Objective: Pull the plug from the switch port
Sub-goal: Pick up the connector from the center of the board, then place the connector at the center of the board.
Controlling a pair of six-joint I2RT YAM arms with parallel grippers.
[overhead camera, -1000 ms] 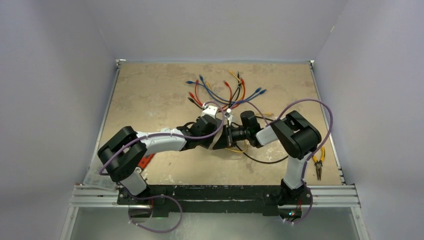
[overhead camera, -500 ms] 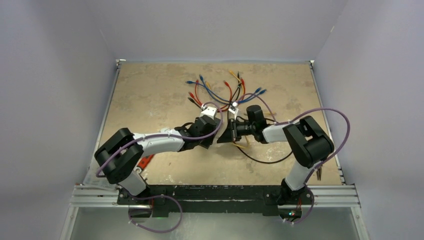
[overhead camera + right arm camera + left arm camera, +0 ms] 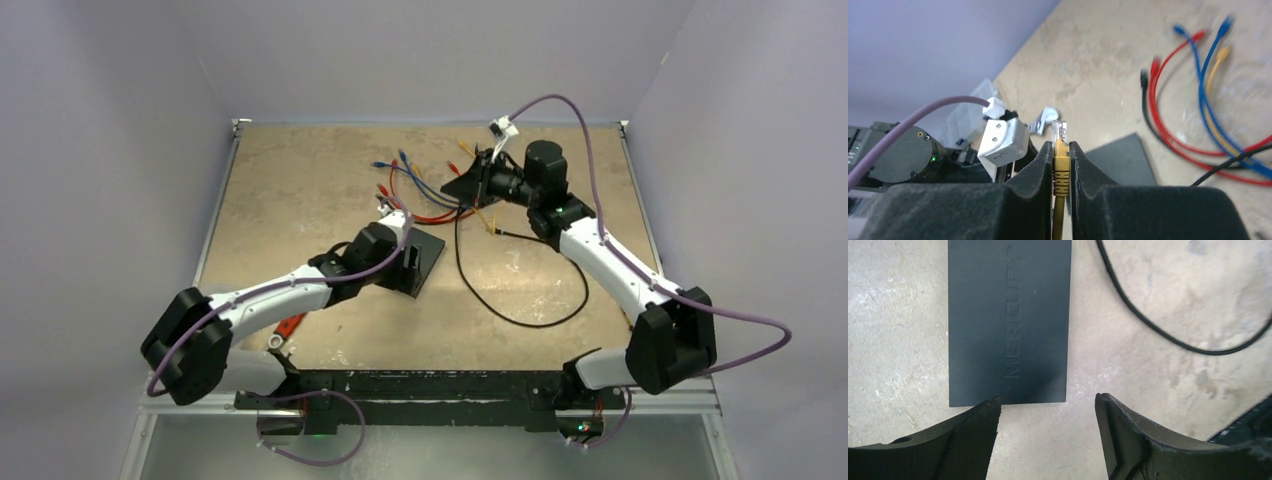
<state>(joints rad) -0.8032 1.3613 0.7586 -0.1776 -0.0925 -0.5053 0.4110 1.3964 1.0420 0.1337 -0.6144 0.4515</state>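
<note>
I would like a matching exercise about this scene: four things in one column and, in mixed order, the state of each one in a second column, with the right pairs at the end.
Things
1. switch
2. yellow plug
3. left gripper
4. black cable

States
A. open, holding nothing
B. loops across the table
C. clamped in the right gripper, raised off the table
D. lies flat on the table, not gripped

Pairs: 1-D; 2-C; 3-A; 4-B
</note>
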